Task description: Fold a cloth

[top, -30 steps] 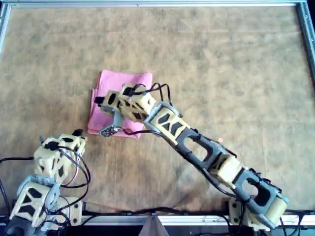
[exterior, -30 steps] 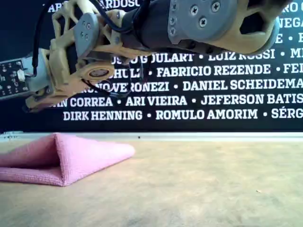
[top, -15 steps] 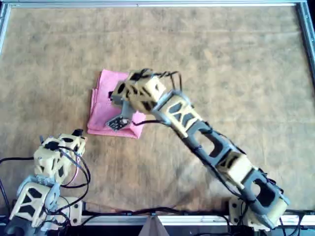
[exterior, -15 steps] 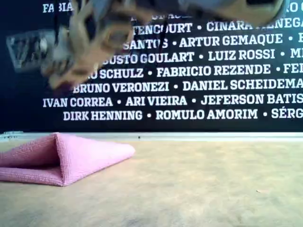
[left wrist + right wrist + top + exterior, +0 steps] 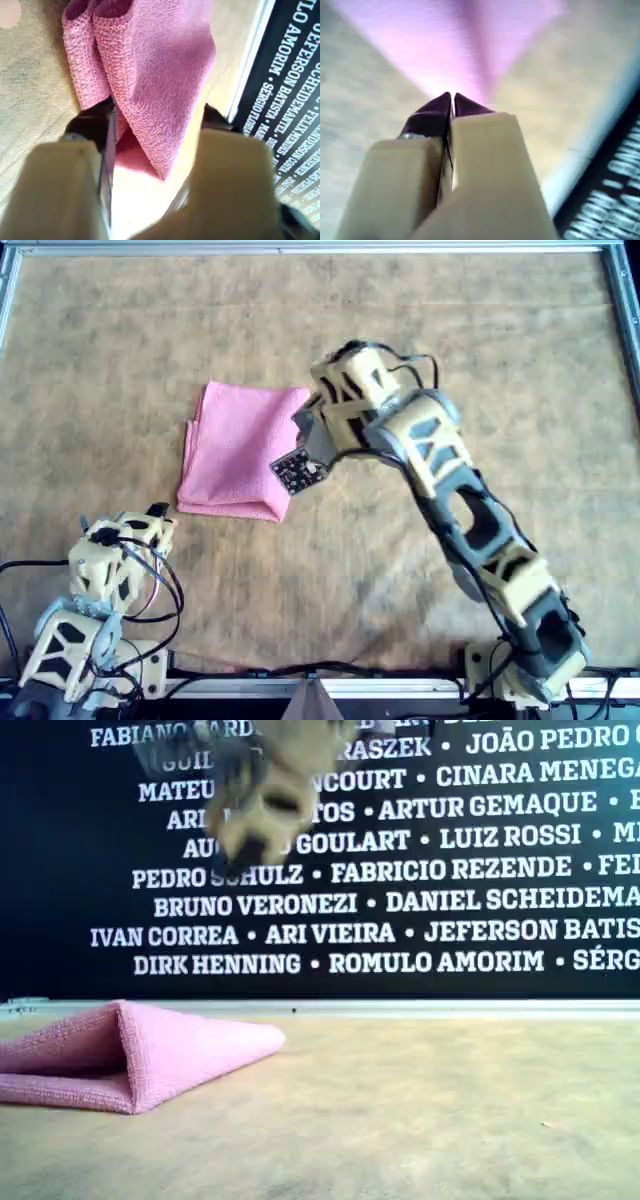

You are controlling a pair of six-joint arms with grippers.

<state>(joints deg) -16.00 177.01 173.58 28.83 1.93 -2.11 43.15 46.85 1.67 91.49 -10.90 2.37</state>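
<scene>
Two robot arms over a brown desk with a folded pink cloth lying free of both pincers.

My first pincer is open, its jaws wide apart and empty, with the cloth's doubled folded edges just beyond its tips, not touching them. My second pincer is closed on nothing, its tips pressed together and aimed at the blurred cloth. In the overhead view the long arm reaches in beside the cloth's right edge, and the other arm sits near its lower left corner. The cloth lies left of centre, well apart from the desk's metal rim, with bare desk open all round. Its long axis runs top to bottom there, slightly tilted. In the exterior view the cloth rises to a soft fold ridge at the left.
</scene>
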